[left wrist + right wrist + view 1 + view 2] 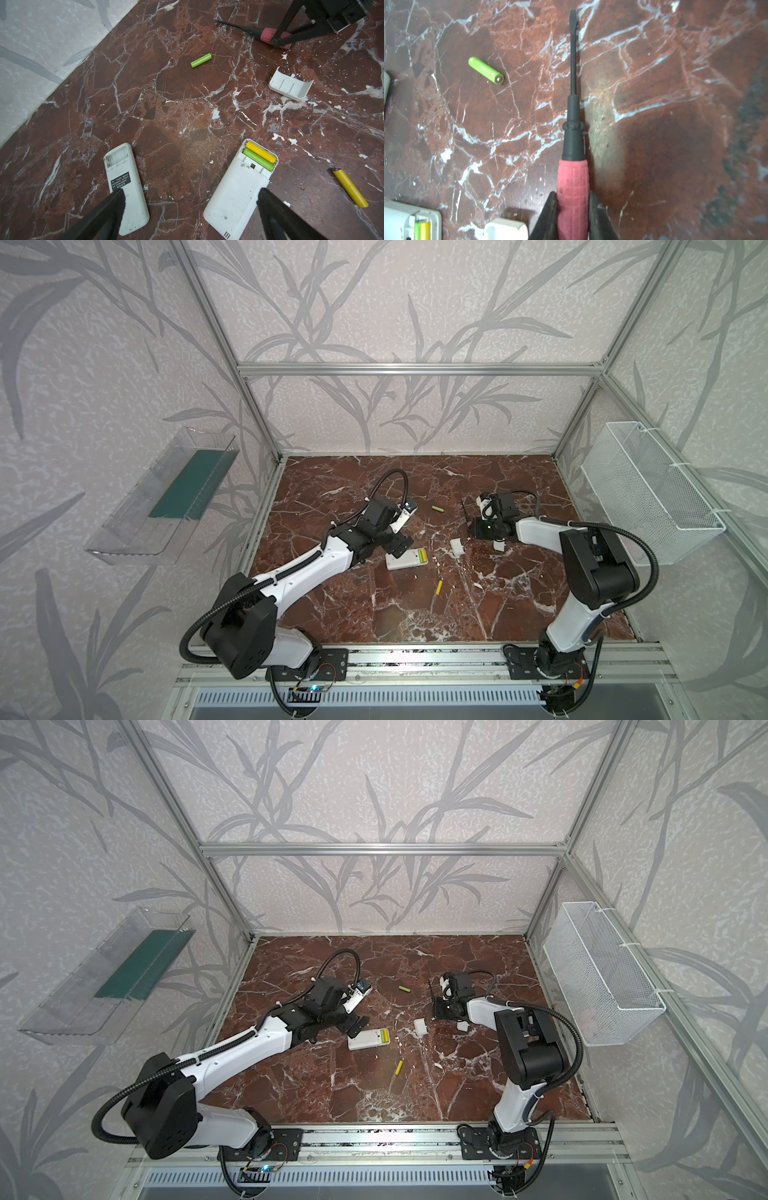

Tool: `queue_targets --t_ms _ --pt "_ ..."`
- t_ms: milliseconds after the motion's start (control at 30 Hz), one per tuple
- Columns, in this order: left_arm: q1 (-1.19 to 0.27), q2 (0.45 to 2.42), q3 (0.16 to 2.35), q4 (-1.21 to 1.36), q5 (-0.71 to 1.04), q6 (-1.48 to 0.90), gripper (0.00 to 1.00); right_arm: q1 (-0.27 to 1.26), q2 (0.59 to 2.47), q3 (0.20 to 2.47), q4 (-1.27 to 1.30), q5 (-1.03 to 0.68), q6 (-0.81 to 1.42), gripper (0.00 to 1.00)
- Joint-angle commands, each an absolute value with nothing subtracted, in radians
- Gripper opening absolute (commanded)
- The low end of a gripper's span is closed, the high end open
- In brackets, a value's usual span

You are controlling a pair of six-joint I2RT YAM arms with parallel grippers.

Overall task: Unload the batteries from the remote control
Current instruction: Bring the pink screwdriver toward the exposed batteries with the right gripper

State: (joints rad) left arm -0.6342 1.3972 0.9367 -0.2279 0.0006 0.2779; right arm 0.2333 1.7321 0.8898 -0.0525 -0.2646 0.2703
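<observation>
Surface: red-brown marble-patterned surface (374, 614), inside a metal frame backed with leaf-print walls.
Right hand: the right hand (573, 194) is closed against the red ribbed handle of a thin black-shafted screwdriver (572, 135), one finger pressed to each side. The tool appears to lie on the surface.
Tool axis: the shaft runs straight out from that hand. In both top views its tip aims at the back wall, away from the remotes.
Left hand: the left hand (191, 193) is spread fully and holds nothing, poised over two remotes.
Loaded remote: wide white plastic remote control (234, 197), cover off, just beside the left hand and well apart from the right.
Seated pair: seated yellow battery (261, 154) and seated green battery (258, 160) lie side by side across the remote's length, at the end facing the right hand.
Empty remote: narrow white remote (126, 187), its bay bare.
Loose pair: loose green battery (201, 60) and loose yellow battery (350, 188) lie free on the surface.
Lid: curved white plastic cover (289, 86), between the loaded remote and the right hand.
Judgement: the left hand is nearer, but the right has the tool. Its tip probably has to swing round toward the seated pair.
</observation>
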Motion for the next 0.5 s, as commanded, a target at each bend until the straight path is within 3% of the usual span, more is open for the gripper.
queue_targets --t_ms 0,300,467 --pt "-0.644 1.362 0.895 -0.197 0.0 0.398 0.99 0.255 1.604 0.862 -0.107 -0.293 0.202 0.0" --pt "-0.688 1.339 0.776 0.051 -0.03 0.689 1.0 0.39 1.371 0.855 -0.335 -0.211 0.091 0.0" --pt "-0.695 1.371 0.802 0.137 -0.041 0.696 1.0 0.472 1.276 0.866 -0.456 -0.183 0.061 0.0"
